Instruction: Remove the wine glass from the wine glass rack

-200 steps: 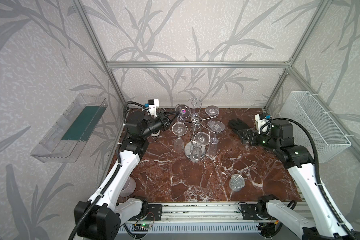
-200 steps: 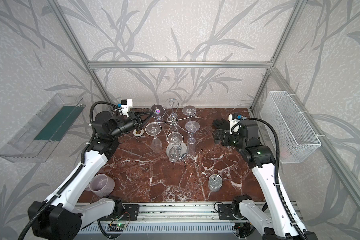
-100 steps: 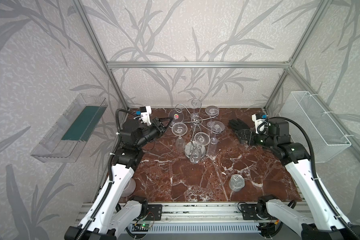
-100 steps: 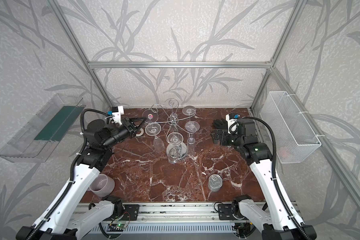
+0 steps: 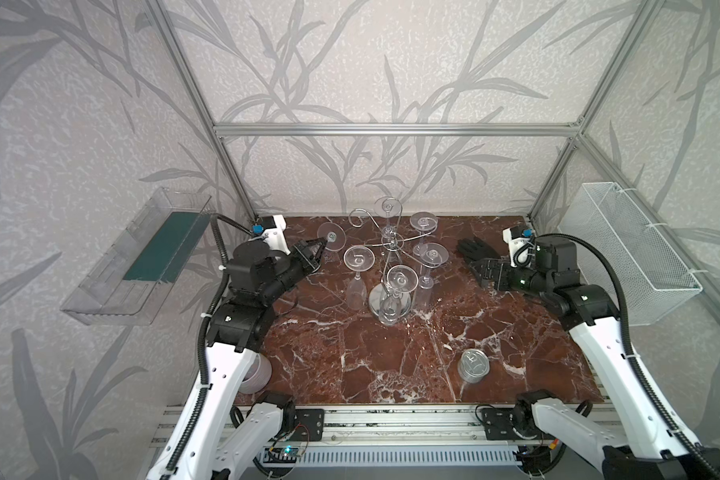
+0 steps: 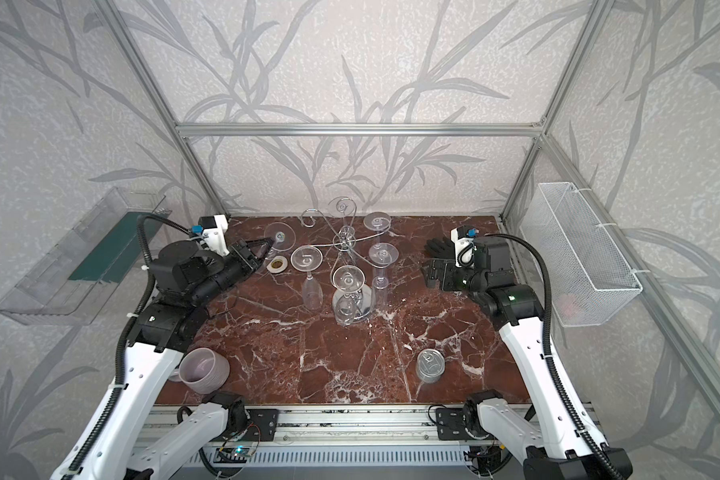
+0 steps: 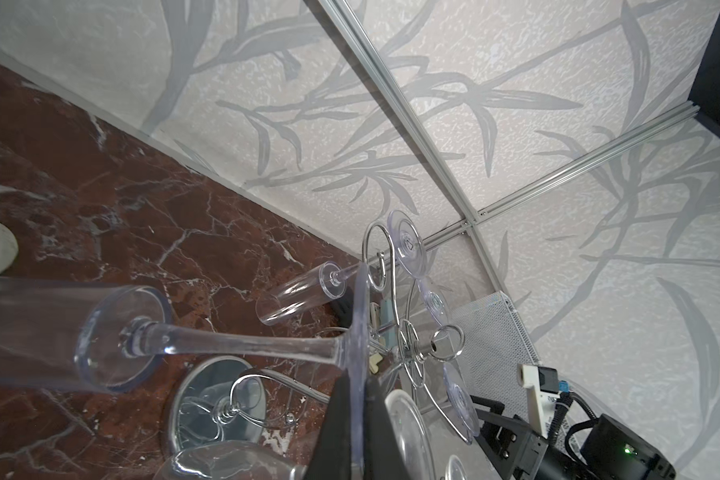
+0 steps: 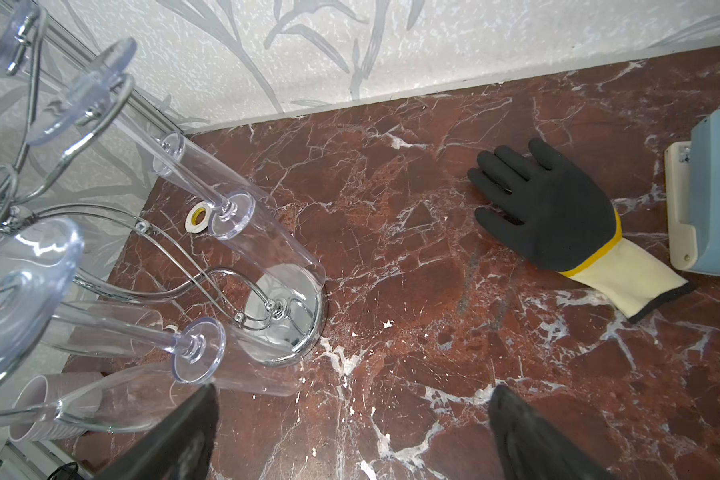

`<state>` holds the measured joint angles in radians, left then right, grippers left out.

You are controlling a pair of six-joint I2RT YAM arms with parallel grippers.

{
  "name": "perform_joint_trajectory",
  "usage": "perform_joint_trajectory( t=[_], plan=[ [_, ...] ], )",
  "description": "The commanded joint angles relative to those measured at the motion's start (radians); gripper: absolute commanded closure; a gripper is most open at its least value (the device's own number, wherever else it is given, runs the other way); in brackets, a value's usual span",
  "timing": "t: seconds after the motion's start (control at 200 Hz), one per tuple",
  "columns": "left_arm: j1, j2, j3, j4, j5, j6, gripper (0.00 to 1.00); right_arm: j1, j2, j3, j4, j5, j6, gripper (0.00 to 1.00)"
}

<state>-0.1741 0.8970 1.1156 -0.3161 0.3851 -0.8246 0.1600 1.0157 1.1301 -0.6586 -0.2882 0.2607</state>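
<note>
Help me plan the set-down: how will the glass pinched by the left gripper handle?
Probably slippery: the left gripper pinches only the edge of the smooth clear foot of the wine glass. Likely to swing, since its long bowl hangs far from that pinch. Stood upright, it may tip: tall, small foot.

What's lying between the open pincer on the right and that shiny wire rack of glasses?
Nothing: only bare marble tabletop separates the right pincer from the wine glass rack, clearest in the right wrist view. The black glove lies aside.
</note>
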Motion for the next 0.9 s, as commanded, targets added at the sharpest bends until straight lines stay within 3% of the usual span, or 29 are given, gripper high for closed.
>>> perform_joint_trajectory(
  t=[0.0,0.42,0.745,0.895],
  plan=[
    [0.005,0.028,0.106,-0.069,-0.046,0.174,1.00,0.004,-0.025,0.022,-0.005,0.014,0.007,0.01],
    [-0.061,0.089,0.318,-0.181,-0.114,0.784,1.00,0.004,-0.026,0.037,-0.001,0.009,0.008,0.01],
    [-0.344,0.078,0.265,-0.104,-0.388,1.317,1.00,0.004,-0.003,0.116,0.033,-0.088,0.032,0.01],
    [-0.529,0.079,0.184,0.042,-0.615,1.594,1.00,0.004,0.011,0.165,0.041,-0.164,0.031,0.01]
  ],
)
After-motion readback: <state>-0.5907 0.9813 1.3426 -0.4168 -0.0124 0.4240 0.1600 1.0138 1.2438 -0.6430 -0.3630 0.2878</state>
